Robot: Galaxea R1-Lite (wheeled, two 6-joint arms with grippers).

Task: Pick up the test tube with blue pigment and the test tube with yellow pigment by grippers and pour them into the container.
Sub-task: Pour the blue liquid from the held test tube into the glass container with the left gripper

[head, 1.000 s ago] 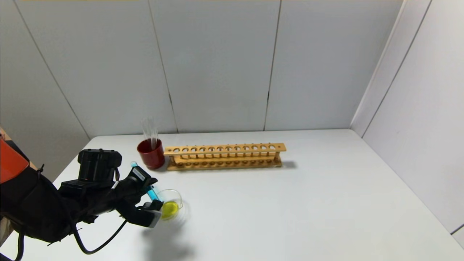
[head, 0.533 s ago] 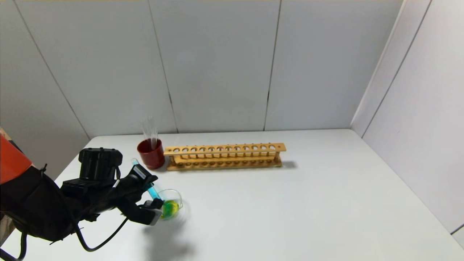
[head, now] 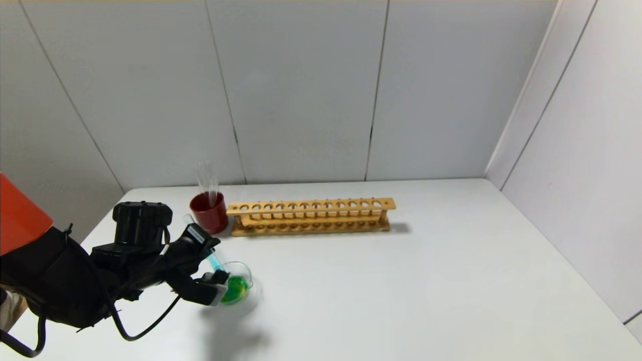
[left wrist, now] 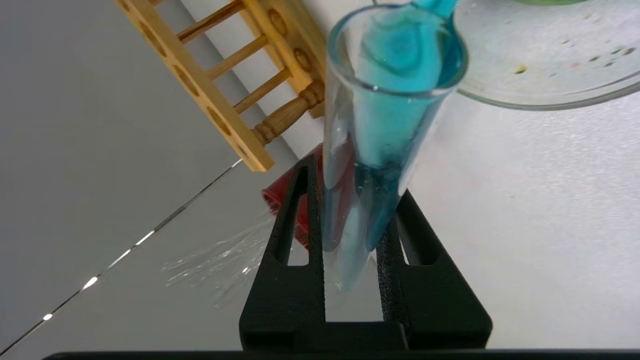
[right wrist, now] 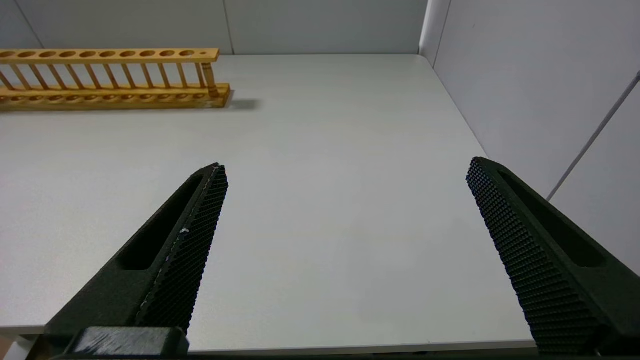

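Observation:
My left gripper [head: 208,265] is shut on the test tube with blue pigment [head: 214,260] and holds it tilted, mouth down over the container [head: 245,275]. The container is a small clear glass dish at the front left of the table; the liquid in it is green. In the left wrist view the tube [left wrist: 395,115] sits between the black fingers [left wrist: 300,220], blue liquid running to its mouth at the dish rim [left wrist: 550,95]. No tube with yellow liquid shows. My right gripper [right wrist: 345,210] is open and empty over the table's front right.
A dark red cup [head: 209,212] with clear tubes stands at the back left. Beside it lies an empty wooden tube rack [head: 311,216], also in the right wrist view [right wrist: 110,77]. Grey walls close the table's back and right side.
The tube has tilted further and blue liquid has run into the dish. The liquid in the dish went from yellow to green. My left arm shifted slightly.

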